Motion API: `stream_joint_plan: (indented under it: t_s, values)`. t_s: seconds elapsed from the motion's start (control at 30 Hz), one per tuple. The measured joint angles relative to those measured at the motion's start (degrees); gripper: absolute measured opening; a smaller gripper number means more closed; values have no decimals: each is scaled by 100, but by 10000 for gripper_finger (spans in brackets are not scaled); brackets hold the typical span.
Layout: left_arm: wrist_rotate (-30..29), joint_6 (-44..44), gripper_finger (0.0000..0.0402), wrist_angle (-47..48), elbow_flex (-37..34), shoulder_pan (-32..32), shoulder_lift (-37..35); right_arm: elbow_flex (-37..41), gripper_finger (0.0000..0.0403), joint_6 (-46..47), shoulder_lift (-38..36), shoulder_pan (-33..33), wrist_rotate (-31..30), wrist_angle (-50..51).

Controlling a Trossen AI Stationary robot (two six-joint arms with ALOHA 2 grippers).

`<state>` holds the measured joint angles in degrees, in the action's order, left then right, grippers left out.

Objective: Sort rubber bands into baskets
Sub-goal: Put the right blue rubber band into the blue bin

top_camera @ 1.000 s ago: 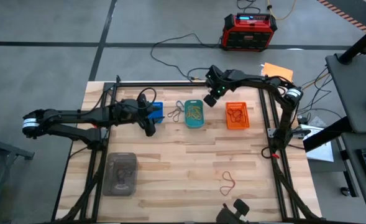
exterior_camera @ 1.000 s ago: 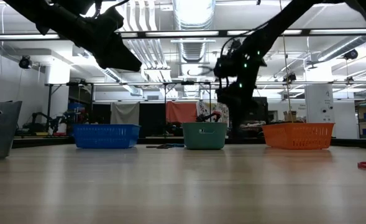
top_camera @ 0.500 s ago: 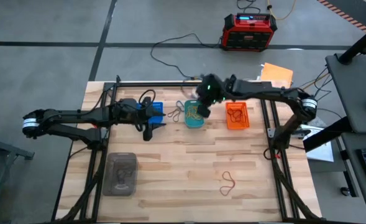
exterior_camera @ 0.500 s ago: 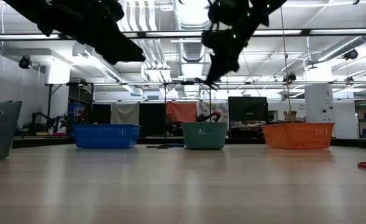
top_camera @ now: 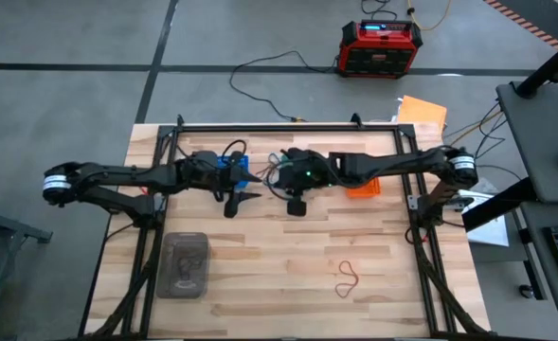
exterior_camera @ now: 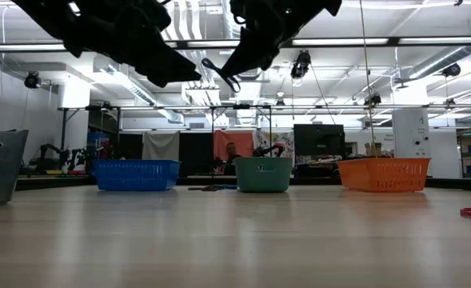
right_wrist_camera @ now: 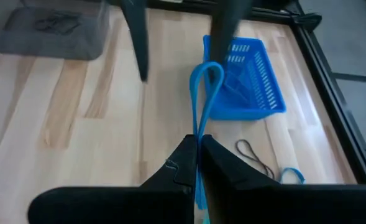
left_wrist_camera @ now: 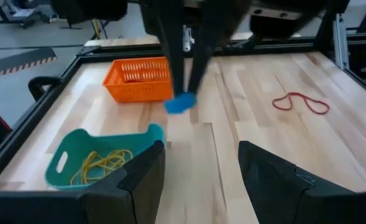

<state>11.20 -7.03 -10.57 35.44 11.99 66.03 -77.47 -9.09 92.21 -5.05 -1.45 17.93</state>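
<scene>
My right gripper (right_wrist_camera: pixel 198 148) is shut on a blue rubber band (right_wrist_camera: pixel 205 87) and hangs high over the table (top_camera: pixel 296 203), on the near side of the teal basket (exterior_camera: pixel 263 174). My left gripper (left_wrist_camera: pixel 200 163) stands open (top_camera: pixel 241 200) facing it, a little apart, near the blue basket (right_wrist_camera: pixel 248 81). The right arm covers part of the orange basket (top_camera: pixel 364 188). Yellowish bands lie in the teal basket (left_wrist_camera: pixel 99 163). A red rubber band (top_camera: pixel 348 278) lies flat on the table at the near right. My right gripper pinches the blue rubber band (right_wrist_camera: pixel 199 127) between its two fingertips. Most of the band stands out past the tips as a narrow loop (right_wrist_camera: pixel 207 68), and a short piece (right_wrist_camera: pixel 199 198) shows behind them. The fingers slant down toward the table's left. The band is clear of the table.
A clear grey container (top_camera: pixel 186 263) stands at the near left. Loose bands, one dark (right_wrist_camera: pixel 254 155) and one blue (right_wrist_camera: pixel 291 176), lie on the table between the blue and teal baskets. Black frame rails (top_camera: pixel 421 237) run along the table's sides.
My right gripper, shut throughout, has swung from behind the teal basket up over it toward the table's near edge and left, rising and rolling. It now faces my left gripper, which has tipped and turned a little in place.
</scene>
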Motion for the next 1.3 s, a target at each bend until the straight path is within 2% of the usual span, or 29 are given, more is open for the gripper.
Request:
stream_joint_plan:
  t_s: [0.33,0.6,0.83,1.1,1.3]
  values:
    - [-2,8,187,-970,0,0,505,7,9,-52,252,17,41,-242]
    - [-4,27,175,-1001,0,0,621,7,9,-58,285,17,41,-238]
    - [-8,48,127,-1001,0,0,622,7,9,-56,285,17,41,-241]
    - [-10,-6,13,-990,0,0,622,7,9,-50,285,17,41,-241]
    - [-10,-17,2,-989,0,0,622,7,24,250,285,17,43,-240]
